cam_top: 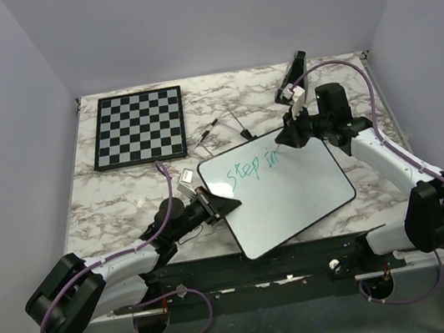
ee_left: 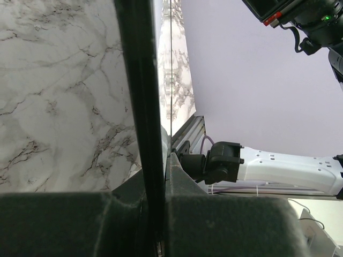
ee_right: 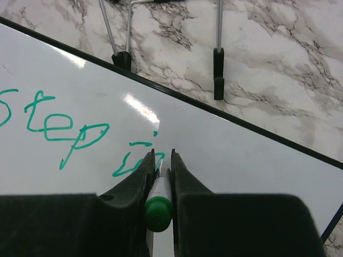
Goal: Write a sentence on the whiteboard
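Operator: Where does the whiteboard [cam_top: 294, 193] lie?
Technician: It lies on the marble-patterned table [cam_top: 118, 204], at the near centre between the two arms, turned askew to the table edge. The chessboard [cam_top: 138, 127] sits at the far left, well apart from it.
Operator: What is the state of the left tool [cam_top: 220, 205]?
Technician: Narrow. Its fingers are closed on the board's black rim at the left edge. The left wrist view shows the rim running between them.
Operator: And the right tool [ee_right: 162, 158]?
Technician: It is closed on a green-ended marker [ee_right: 159, 208], whose white barrel points down at the board surface near its far edge.
Operator: What does the sentence [ee_right: 59, 128] read?
Technician: Teal-green letters "Step in", on one line, with the marker just past the last letter
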{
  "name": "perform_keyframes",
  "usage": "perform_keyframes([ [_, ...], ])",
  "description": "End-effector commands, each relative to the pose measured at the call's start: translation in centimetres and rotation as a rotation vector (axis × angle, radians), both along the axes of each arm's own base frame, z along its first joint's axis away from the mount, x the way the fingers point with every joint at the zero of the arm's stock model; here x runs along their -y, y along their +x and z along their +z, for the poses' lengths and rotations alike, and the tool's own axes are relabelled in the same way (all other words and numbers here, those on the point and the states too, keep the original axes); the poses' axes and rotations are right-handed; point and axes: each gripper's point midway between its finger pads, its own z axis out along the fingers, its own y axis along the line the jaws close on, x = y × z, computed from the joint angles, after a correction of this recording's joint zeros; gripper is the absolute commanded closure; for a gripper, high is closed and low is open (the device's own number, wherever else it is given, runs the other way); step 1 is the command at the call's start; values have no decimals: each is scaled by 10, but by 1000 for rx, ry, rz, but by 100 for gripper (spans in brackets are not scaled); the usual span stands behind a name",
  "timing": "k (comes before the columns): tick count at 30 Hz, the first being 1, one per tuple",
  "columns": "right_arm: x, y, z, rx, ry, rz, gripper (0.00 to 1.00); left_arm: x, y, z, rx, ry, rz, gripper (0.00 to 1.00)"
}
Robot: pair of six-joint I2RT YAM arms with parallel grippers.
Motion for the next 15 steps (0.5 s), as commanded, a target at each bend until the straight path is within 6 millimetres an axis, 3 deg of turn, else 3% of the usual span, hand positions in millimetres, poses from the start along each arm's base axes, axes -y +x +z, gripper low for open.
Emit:
perform_keyframes([
  [1, 10, 15, 4, 31, -23, -71, 99, -2, 1, 3, 106, 30, -1, 100],
  [8, 22, 29, 0, 46, -63, -147, 100, -1, 2, 4, 107, 29, -1, 100],
  [15, 8, 19, 15, 76, 3, -70, 99, -1, 2, 6, 109, 28, -3, 100],
])
